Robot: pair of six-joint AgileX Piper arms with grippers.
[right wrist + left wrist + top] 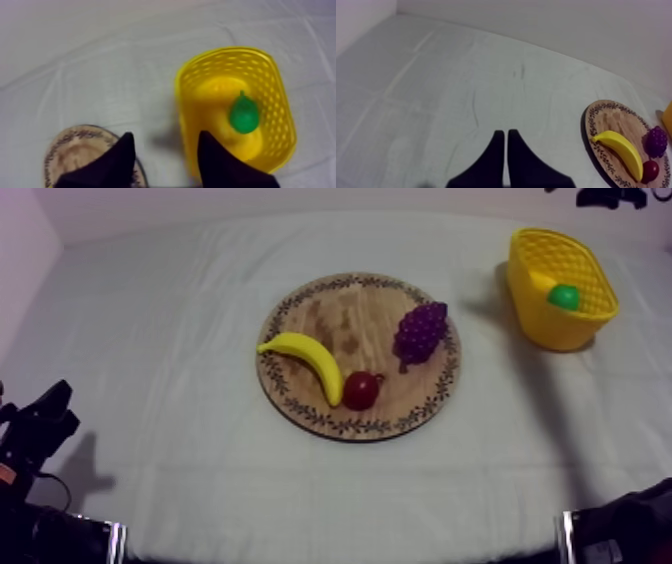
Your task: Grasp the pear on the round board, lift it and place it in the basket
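Right claw (166, 136) gapes between board (75, 146) and basket (274, 85).

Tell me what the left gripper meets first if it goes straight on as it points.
Nothing, as far as I can judge: the left gripper, shut, points across bare cloth toward the far wall. The wooden board lies well aside of that line.
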